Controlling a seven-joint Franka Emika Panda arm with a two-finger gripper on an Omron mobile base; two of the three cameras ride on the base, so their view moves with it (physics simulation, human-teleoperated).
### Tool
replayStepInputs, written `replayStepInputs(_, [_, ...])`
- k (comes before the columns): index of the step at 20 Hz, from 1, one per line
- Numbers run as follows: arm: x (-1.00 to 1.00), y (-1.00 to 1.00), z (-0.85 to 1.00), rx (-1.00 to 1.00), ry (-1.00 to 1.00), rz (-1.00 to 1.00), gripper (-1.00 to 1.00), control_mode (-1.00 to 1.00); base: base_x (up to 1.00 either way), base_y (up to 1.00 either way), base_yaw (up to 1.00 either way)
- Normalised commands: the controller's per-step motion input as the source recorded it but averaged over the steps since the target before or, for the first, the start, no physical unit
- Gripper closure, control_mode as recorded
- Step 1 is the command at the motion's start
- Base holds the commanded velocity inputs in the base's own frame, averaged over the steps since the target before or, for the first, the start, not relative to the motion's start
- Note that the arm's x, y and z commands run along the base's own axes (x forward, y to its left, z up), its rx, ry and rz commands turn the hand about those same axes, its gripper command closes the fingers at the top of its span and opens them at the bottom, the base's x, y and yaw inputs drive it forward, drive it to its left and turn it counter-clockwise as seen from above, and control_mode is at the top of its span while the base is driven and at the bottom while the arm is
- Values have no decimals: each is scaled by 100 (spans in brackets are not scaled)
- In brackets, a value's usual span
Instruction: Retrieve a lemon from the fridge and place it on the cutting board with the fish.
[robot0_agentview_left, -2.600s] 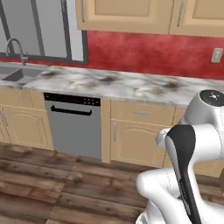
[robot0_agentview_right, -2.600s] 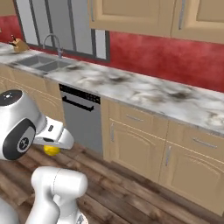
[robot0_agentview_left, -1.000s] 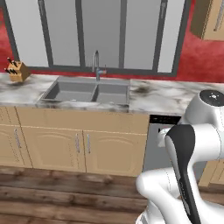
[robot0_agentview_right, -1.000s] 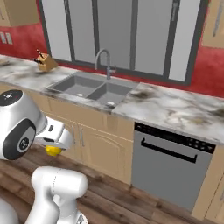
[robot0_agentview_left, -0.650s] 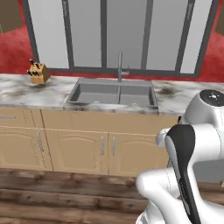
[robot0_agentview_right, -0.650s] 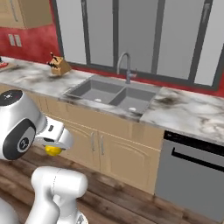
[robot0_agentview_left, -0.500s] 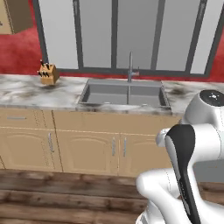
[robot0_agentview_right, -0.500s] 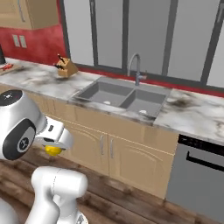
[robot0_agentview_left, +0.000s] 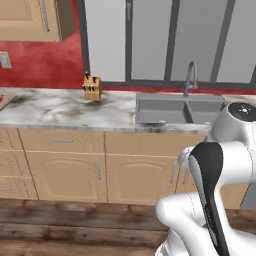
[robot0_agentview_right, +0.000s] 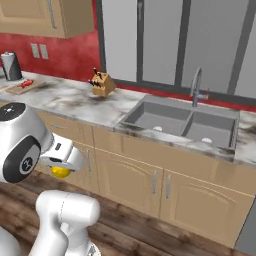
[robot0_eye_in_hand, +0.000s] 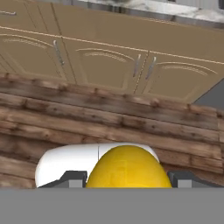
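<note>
My gripper (robot0_agentview_right: 61, 169) hangs low beside the arm's white body, shut on the bright yellow lemon (robot0_agentview_right: 61, 173). In the hand view the lemon (robot0_eye_in_hand: 127, 168) sits between the two dark fingertips (robot0_eye_in_hand: 72, 180), above the wooden floor. The light-brown cutting board (robot0_agentview_right: 21, 87) lies on the marble counter at the far left, and the small red fish (robot0_agentview_right: 27, 83) rests on it. A corner of that cutting board (robot0_agentview_left: 6, 101) shows at the left edge of the left base view. The fridge is out of view.
A knife block (robot0_agentview_right: 102, 83) stands on the counter (robot0_agentview_right: 75, 102) left of the double sink (robot0_agentview_right: 182, 122) with its tap (robot0_agentview_right: 196, 85). A grey cylinder (robot0_agentview_right: 10, 66) stands behind the board. Tan cabinet doors (robot0_eye_in_hand: 109, 65) run below the counter, wooden floor in front.
The whole picture has slid to the right: the base has driven left along the counter. The sink is now at the right, the cutting board has come into view. The lemon stays held.
</note>
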Motion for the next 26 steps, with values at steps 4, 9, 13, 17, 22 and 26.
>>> replayStepInputs(4, [0,0,0,0,0,0,100,100,60,100,-6])
replayStepInputs(9, [0,0,0,0,0,0,100,100,67,100,-6])
replayStepInputs(13, [0,0,0,0,0,0,100,100,75,100,-8])
replayStepInputs(17, [0,0,0,0,0,0,100,100,72,100,-10])
replayStepInputs(22, [0,0,0,0,0,0,100,100,69,100,-9])
replayStepInputs(26, [0,0,0,0,0,0,100,100,70,100,-10])
